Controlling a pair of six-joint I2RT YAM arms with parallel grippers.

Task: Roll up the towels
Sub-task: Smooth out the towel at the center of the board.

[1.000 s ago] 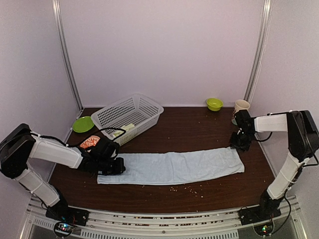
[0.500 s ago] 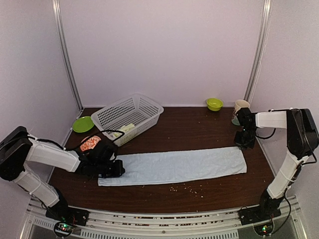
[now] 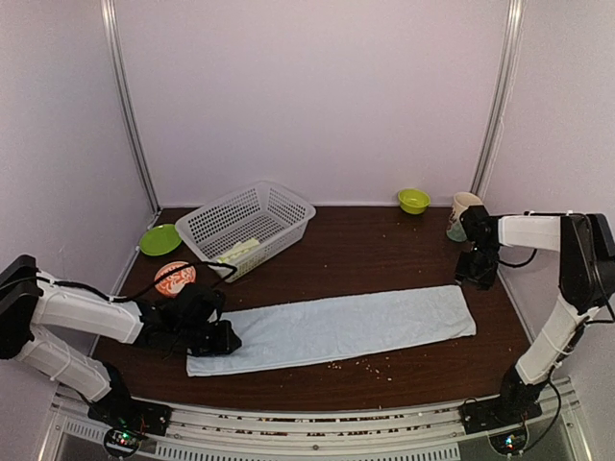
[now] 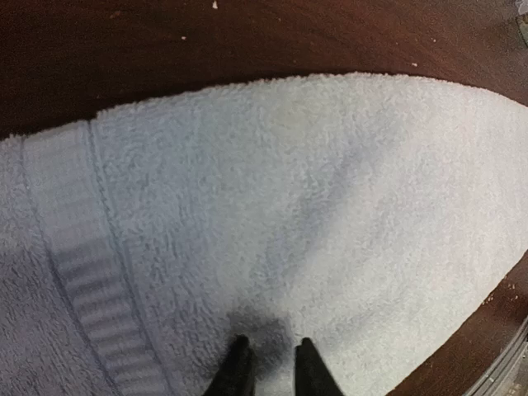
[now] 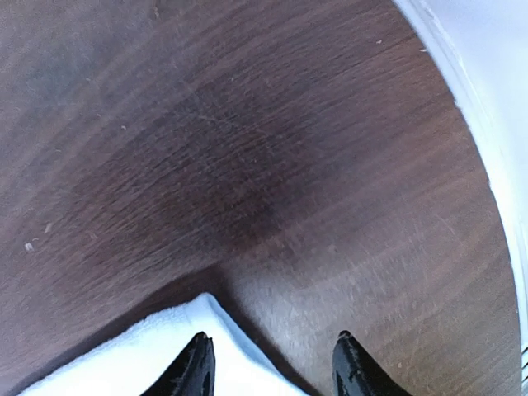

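Parted only a crack, the left jaws hover over the left end of the pale blue towel (image 3: pixel 336 327), gripping nothing. The right jaws stand wider, empty, above its far right corner. It lies flat along the surface (image 3: pixel 384 250); the pale yellow cloth (image 3: pixel 240 249) sits in the basket (image 3: pixel 288 206). Spreading looks done; rolling next calls for pinching 1 short end and turning it over.

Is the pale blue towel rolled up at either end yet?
No, in the top view the pale blue towel lies flat and spread at full length on the table.
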